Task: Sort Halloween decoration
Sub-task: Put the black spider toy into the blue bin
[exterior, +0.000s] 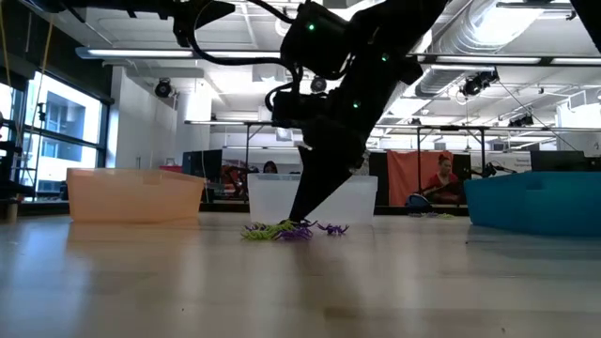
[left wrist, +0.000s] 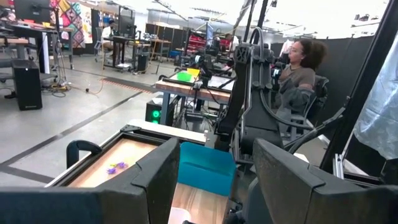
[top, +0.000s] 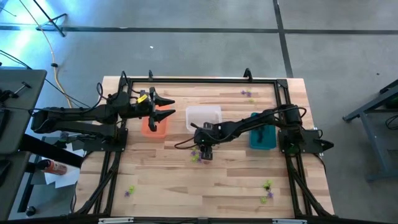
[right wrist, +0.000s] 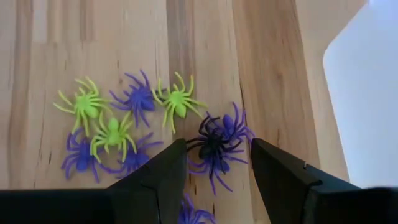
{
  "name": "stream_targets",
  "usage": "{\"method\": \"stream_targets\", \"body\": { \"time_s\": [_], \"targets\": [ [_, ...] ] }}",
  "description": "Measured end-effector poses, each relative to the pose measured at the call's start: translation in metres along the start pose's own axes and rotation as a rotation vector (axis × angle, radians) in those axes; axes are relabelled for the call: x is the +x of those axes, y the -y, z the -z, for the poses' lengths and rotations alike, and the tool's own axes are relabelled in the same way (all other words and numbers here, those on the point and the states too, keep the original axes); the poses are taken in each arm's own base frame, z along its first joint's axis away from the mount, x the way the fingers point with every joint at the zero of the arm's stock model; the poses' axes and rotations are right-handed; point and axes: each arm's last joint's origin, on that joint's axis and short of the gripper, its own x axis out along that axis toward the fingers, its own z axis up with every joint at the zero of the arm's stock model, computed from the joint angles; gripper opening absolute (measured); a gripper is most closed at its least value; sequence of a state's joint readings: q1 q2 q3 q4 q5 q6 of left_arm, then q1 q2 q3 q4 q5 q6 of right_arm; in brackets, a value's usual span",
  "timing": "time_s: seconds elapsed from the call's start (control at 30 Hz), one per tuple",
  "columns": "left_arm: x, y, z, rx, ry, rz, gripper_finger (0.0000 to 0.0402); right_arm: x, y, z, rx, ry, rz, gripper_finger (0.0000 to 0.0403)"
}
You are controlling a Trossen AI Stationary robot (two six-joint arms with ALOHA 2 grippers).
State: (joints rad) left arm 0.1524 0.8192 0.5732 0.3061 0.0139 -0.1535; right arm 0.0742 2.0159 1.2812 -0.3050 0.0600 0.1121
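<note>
A small pile of plastic spiders [right wrist: 143, 124], purple, yellow-green and one black [right wrist: 211, 146], lies on the wood near the table's middle [top: 198, 155]. My right gripper [right wrist: 217, 158] is open and points down over the pile [exterior: 296, 225]. Its fingers stand on either side of the black spider and a purple one beside it. My left gripper [top: 165, 107] is open and hovers above the orange bin [top: 154, 126], far from the pile. In its wrist view [left wrist: 214, 180] nothing lies between the fingers. My right gripper comes from above with its fingertips [exterior: 302, 218] down at table height at the edge of the pile. Whether they touch a spider, I cannot tell.
The clear bin [top: 204, 117] sits just beyond the pile and the teal bin [top: 262, 138] to its right. More spiders lie at the far right [top: 247, 93], near left [top: 129, 191] and near right [top: 267, 190]. A black frame [top: 199, 79] rims the table. People sit in the room behind.
</note>
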Motion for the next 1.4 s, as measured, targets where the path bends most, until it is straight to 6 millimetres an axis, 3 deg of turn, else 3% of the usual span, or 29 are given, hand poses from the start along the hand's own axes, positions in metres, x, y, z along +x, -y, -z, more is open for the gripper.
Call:
{"method": "stream_targets", "body": {
  "time_s": [0.47,0.6,0.9,1.1,1.27,1.4],
  "targets": [
    [0.0,0.0,0.0,0.0,-0.003,-0.001,0.019,0.006,0.0,0.003,0.069,-0.013,0.036,0.0059],
    [0.0,0.0,0.0,0.0,-0.003,-0.001,0.019,-0.002,-0.001,0.0,0.059,-0.027,0.035,0.001],
    [0.0,0.0,0.002,-0.001,-0.021,-0.003,0.019,-0.059,0.005,-0.016,-0.022,0.042,0.032,0.0002],
    [0.0,0.0,0.002,0.0,-0.02,-0.003,0.019,-0.113,0.01,-0.022,-0.004,0.127,0.043,0.0001],
    [0.0,0.0,0.002,0.0,-0.022,-0.003,0.019,-0.166,0.016,-0.01,0.018,0.141,0.107,0.0001],
    [0.0,0.0,0.002,0.006,-0.024,-0.004,0.019,-0.198,0.021,0.02,0.117,0.232,0.108,0.0001]
  ]
}}
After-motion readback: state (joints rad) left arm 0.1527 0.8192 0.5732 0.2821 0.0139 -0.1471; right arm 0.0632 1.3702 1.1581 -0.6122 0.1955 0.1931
